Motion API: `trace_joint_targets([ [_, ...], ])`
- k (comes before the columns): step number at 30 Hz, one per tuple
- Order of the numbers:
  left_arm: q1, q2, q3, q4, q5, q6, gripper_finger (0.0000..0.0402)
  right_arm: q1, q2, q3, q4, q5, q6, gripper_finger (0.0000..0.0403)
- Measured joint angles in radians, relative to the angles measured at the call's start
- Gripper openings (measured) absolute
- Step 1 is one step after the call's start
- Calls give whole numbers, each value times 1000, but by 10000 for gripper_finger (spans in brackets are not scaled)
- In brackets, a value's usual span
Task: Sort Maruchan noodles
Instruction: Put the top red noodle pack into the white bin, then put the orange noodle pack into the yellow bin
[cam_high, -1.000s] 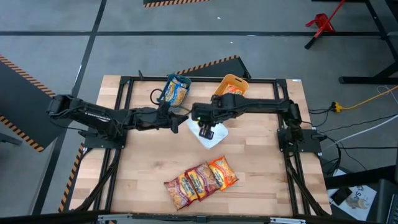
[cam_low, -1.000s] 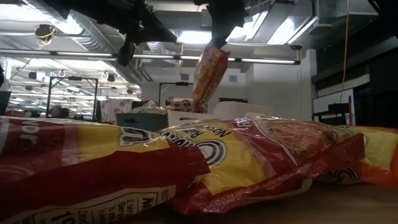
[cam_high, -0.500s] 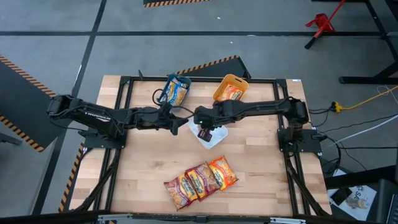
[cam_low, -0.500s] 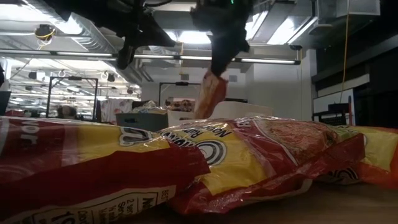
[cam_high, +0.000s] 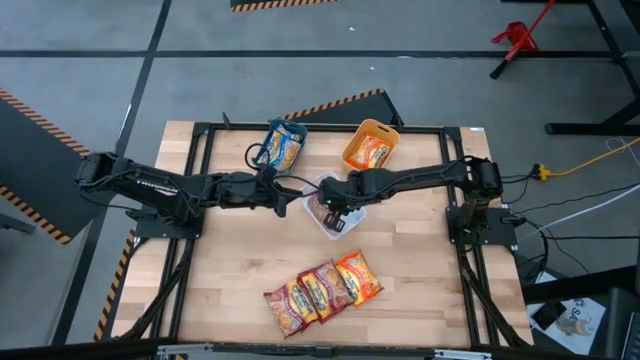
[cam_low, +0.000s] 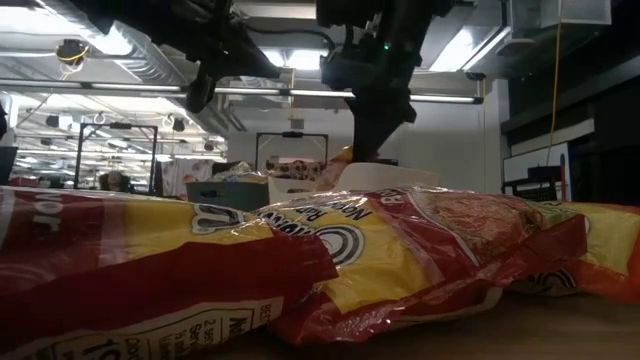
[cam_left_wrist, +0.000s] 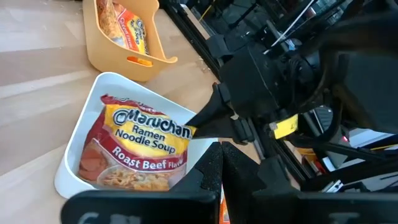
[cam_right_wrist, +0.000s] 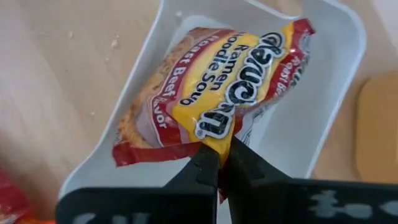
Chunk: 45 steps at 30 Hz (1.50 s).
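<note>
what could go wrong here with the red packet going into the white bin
1. The right gripper pinches only an edge of the roast beef packet, which lies tilted across the white bin; on release it may rest against the bin's wall rather than flat.
2. If the pinch does not let go cleanly, pulling away could drag the packet back out.
3. The left gripper, shut and holding nothing, hangs close by; the two arms could collide.

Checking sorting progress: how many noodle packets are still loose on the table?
3, side by side near the table's front edge: left red packet, middle red packet, orange packet. Others sit in bins; stacked packets may be hidden.
</note>
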Motion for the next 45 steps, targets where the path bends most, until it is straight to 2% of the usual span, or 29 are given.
trace_joint_targets([
  [4, 0, 0, 0, 0, -10, 0, 0, -6, 0, -11, -4, -5, -6, 2],
  [7, 0, 0, 0, 1, -11, 0, 0, -13, 0, -13, -18, -39, -27, 24],
  [13, 0, 0, 0, 0, -11, 0, 0, -15, -2, 14, -24, -48, -59, 143],
  [18, 0, 0, 0, -20, -6, 0, 0, -19, -22, 91, -93, 50, -77, 235],
  [22, 0, 0, 0, -27, 10, 1, 0, -34, -54, 126, -187, 129, -81, 276],
  [25, 0, 0, 0, -28, 14, 1, 0, -48, -96, 128, -243, 142, -80, 288],
  [30, -15, -38, 0, -36, 28, 72, 0, -44, -199, 128, -354, 153, -82, 283],
  [35, -50, -118, -1, -52, 112, 242, 0, 0, -313, 128, -411, 33, -86, 279],
  [40, -132, -185, -1, -55, 191, 307, 0, 125, -376, 128, -454, -57, -80, 278],
  [45, -259, -210, 0, -52, 228, 313, 0, 310, -378, 126, -484, -39, -23, 278],
])
